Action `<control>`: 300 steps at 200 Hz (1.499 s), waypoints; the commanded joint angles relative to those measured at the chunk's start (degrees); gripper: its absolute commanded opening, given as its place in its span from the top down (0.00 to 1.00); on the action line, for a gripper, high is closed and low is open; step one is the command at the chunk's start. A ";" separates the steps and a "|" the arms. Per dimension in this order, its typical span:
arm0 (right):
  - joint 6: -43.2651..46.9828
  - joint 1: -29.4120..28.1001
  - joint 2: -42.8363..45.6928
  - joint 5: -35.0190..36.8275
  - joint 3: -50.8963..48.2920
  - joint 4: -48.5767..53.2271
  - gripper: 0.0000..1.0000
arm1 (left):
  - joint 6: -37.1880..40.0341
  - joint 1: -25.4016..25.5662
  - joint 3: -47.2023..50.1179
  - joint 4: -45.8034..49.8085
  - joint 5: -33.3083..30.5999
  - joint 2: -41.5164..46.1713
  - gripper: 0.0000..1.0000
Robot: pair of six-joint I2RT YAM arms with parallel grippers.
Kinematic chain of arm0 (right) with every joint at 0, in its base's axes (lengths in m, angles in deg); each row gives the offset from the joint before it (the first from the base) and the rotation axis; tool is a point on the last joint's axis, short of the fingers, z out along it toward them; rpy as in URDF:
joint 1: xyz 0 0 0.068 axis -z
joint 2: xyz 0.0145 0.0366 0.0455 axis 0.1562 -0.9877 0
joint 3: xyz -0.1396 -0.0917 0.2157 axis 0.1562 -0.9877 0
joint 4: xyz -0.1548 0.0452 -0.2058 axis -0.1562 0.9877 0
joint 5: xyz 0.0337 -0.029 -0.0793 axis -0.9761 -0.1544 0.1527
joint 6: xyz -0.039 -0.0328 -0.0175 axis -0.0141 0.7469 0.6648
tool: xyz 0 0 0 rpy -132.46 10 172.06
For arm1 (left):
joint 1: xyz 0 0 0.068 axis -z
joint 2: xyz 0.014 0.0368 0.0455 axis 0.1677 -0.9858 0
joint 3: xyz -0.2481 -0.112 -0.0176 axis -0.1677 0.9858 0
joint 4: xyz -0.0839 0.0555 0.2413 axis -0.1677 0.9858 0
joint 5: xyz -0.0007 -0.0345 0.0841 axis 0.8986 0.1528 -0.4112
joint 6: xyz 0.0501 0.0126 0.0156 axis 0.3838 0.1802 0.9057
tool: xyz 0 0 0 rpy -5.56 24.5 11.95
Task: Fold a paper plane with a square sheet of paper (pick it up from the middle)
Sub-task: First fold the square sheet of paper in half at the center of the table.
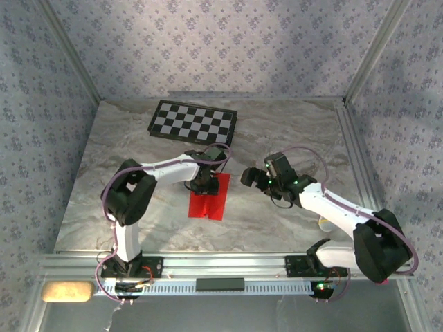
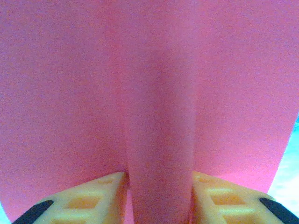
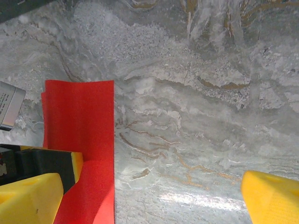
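Observation:
The square sheet of paper is bright red and lies on the marble table just in front of the checkerboard. My left gripper points down onto its middle. In the left wrist view the sheet fills the picture. A raised ridge of it stands between the yellow fingers, touching both, so the left gripper is closing on that ridge. My right gripper hovers open to the right of the sheet. Its view shows the sheet at the left, while the right gripper holds nothing. The paper plane is out of view.
A black-and-white checkerboard lies flat at the back of the table. Metal frame posts and wallpapered walls close in the table on three sides. A rail runs along the near edge. A beige pad sits off the table at the bottom left.

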 commanded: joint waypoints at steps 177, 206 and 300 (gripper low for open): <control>2.98 7.04 7.84 -4.79 -2.49 -4.88 0.08 | -20.19 -6.81 20.31 -51.21 32.46 10.90 0.62; 3.59 7.31 7.17 -7.22 -2.33 -5.19 0.12 | -21.53 -6.76 21.51 -53.80 32.41 9.36 0.62; 1.39 7.61 3.99 -8.90 -2.20 -7.30 0.11 | -20.97 -6.69 23.77 -54.08 30.61 6.79 0.62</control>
